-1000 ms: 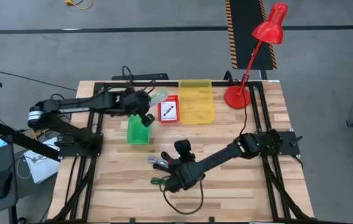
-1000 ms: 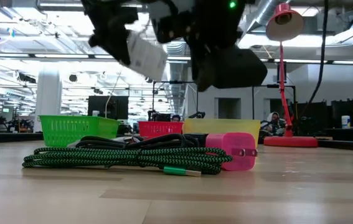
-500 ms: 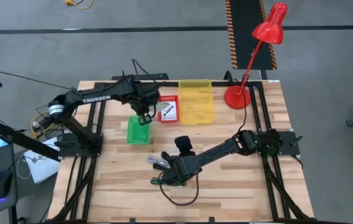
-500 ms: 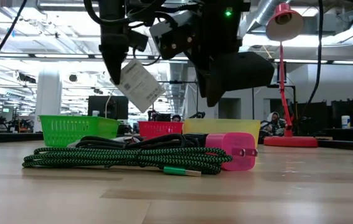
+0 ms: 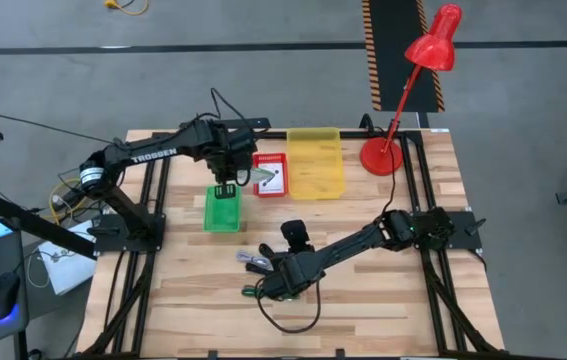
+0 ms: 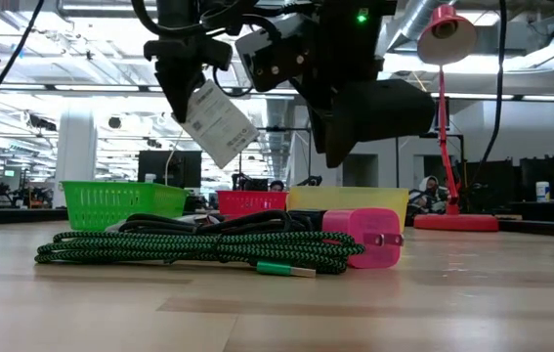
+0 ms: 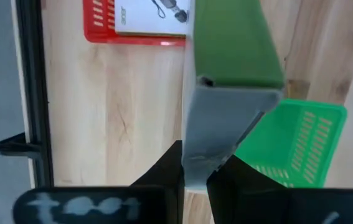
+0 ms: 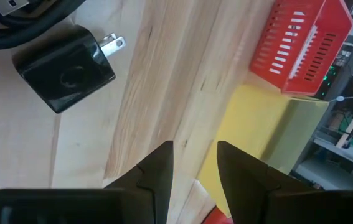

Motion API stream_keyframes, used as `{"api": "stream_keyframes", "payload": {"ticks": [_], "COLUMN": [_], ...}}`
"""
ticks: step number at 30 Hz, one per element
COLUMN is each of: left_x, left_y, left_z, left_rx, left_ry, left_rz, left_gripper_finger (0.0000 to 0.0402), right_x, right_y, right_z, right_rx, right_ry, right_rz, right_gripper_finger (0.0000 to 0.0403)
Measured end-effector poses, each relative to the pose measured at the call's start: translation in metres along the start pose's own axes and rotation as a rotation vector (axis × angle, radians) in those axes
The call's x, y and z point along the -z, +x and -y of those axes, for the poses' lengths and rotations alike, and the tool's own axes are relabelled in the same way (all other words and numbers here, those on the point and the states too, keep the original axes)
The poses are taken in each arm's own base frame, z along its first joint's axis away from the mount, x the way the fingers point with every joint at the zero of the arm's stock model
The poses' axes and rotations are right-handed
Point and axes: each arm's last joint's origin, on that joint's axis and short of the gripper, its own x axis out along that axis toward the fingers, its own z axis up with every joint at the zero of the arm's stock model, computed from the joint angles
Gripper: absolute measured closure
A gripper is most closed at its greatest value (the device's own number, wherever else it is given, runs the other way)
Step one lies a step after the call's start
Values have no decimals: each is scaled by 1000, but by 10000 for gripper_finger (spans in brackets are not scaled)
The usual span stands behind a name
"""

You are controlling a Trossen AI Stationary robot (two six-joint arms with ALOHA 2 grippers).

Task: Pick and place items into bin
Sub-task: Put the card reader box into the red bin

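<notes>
My left gripper (image 5: 226,190) points down beside the green bin (image 5: 221,212) and is shut on a white printed packet (image 6: 218,122), whose other face is green (image 7: 232,43). My right gripper (image 8: 192,162) is open and hovers above the table near the green-and-black cable bundle (image 6: 189,249), touching nothing. The bundle lies on the table with a pink plug (image 6: 369,238) at its end. A black charger (image 8: 64,65) lies beside it. A white card (image 5: 272,179) rests in the red bin (image 5: 271,160). My left gripper pinches the packet between its two fingers at the packet's upper end (image 7: 196,163). The fingers come from above, pointing down. The packet hangs below them, tilted and lifted clear, beside the green bin (image 7: 294,143).
The yellow bin (image 5: 315,162) stands next to the red bin at the far edge. A red desk lamp (image 5: 403,100) has its base on the far right corner. Bare wood lies along the near edge and to the right.
My left gripper has swung from pointing toward the red bin to pointing down beside the green bin. The packet it holds has turned from sticking out sideways to hanging below the fingers. My right gripper has shifted slightly toward the far edge above the cable bundle.
</notes>
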Motion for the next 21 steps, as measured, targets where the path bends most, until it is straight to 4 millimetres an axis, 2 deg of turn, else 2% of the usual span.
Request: {"api": "stream_keyframes", "payload": {"ticks": [6,21], "left_x": [-6,-8], "left_y": [0,0], "left_z": [-2,-2], "left_rx": [6,-1], "left_ry": [22,-1], "left_rz": [64,89], "left_gripper_finger": [376,375], "right_x": [0,0], "right_y": [0,0], "right_z": [1,1], "right_rx": [0,0], "right_ry": [2,47], "right_rz": [-1,-1], "right_gripper_finger": [285,285]}}
